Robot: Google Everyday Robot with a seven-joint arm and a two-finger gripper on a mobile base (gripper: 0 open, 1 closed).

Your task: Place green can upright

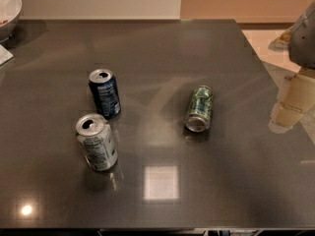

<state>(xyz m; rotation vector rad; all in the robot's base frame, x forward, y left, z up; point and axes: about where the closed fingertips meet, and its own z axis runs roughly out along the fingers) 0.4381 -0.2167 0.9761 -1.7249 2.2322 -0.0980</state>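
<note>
The green can (199, 107) lies on its side right of the middle of the dark grey table (162, 48). Its silver end faces the table's front edge, and pale markings show on its body. My gripper (289, 108) hangs at the right edge of the view, over the table's right side. It is to the right of the green can, well apart from it and holding nothing. The grey arm (304, 33) rises above it.
A dark blue can (105, 93) stands upright left of centre. A silver-white can (97, 142) stands upright just in front of it. A white bowl (7, 9) sits at the far left corner. The table's right edge runs diagonally past the gripper.
</note>
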